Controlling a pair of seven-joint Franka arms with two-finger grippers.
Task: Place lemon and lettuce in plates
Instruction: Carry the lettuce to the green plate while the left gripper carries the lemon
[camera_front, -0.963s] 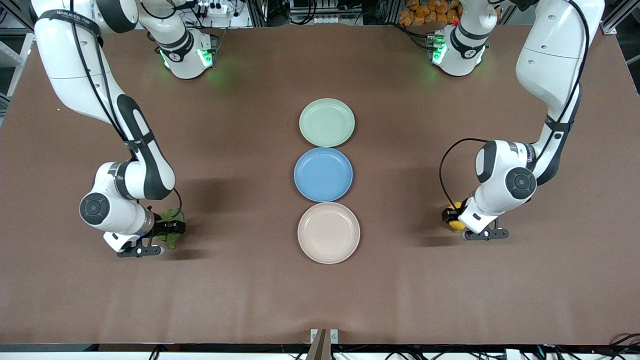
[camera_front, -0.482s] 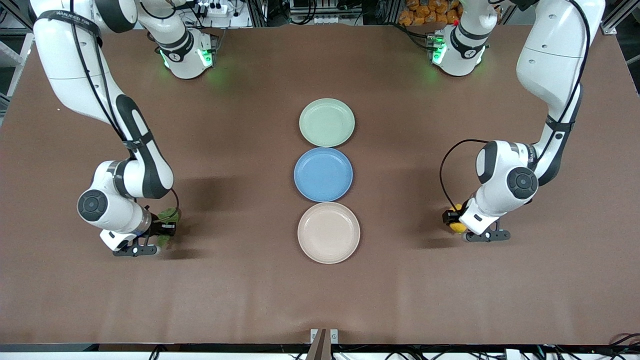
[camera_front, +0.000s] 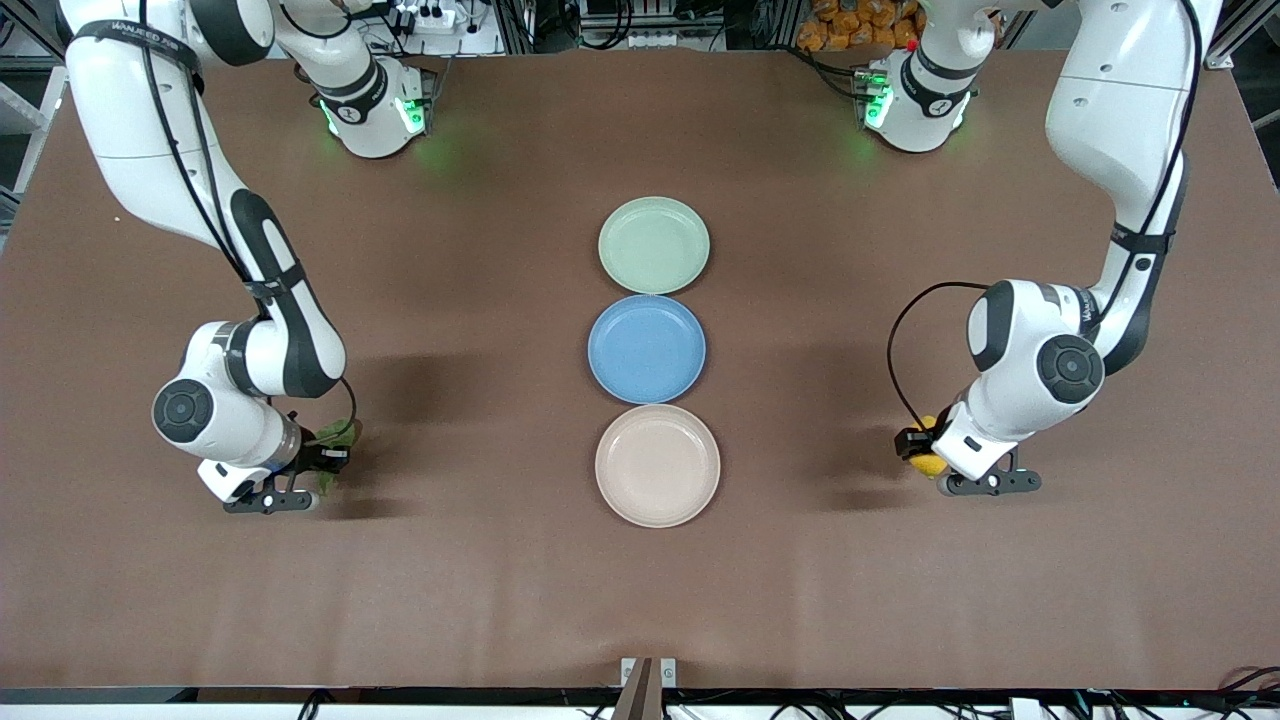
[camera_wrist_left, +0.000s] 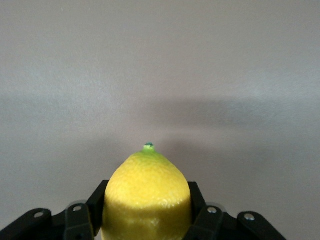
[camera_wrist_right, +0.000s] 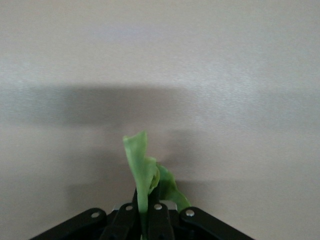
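Note:
My left gripper is shut on the yellow lemon and holds it over bare table toward the left arm's end; in the left wrist view the lemon fills the gap between the fingers, tip outward. My right gripper is shut on the green lettuce over bare table toward the right arm's end; in the right wrist view the lettuce sticks out from the closed fingers. The mint green plate and the beige plate lie empty mid-table.
A blue plate lies empty between the two plates, the three in a row. The beige plate is nearest the front camera, the mint one farthest. The brown table spreads wide around them.
The left gripper has risen with the lemon. The right gripper has closed on the lettuce.

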